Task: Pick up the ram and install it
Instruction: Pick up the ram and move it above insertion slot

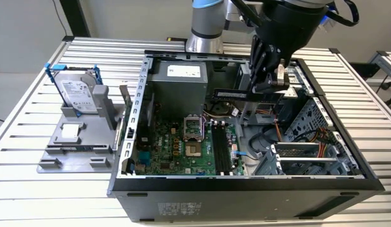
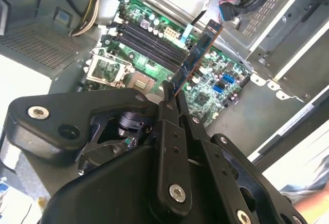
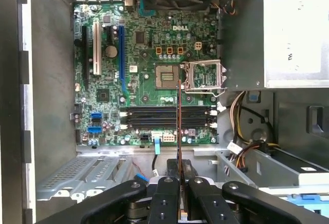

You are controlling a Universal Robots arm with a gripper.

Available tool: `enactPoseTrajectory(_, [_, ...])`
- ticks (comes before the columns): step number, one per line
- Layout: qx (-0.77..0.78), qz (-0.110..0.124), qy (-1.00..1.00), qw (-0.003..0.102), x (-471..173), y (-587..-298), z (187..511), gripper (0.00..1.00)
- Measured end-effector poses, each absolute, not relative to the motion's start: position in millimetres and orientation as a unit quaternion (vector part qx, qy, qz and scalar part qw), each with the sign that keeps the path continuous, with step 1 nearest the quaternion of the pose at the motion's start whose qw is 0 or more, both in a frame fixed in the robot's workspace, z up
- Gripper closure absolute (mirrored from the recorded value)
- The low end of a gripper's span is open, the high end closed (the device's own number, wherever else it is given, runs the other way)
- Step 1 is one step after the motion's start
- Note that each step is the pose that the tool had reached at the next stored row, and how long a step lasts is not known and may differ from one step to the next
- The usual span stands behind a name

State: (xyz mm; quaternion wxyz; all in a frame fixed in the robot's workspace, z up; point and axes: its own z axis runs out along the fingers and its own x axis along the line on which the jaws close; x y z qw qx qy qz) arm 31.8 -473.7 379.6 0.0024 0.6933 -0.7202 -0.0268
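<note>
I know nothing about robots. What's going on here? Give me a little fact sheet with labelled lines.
Holding: pincer shut on the ram
Ram position: in the air over the open computer case, above the green motherboard
Ram installed: not yet; clear of the memory slots
Ram angle: seen edge-on in the first wrist view, crossing the slots
Beside the case: hard drive upright in a grey holder, on the exterior view's left
</note>
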Motion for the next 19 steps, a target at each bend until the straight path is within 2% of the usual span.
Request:
enactPoseTrajectory(9, [0.688, -0.027, -0.725, 0.002, 39, -463, 380, 1.00])
enactPoseTrajectory(19, [0.695, -0.027, -0.718, 0.002, 42, -464, 380, 1.00])
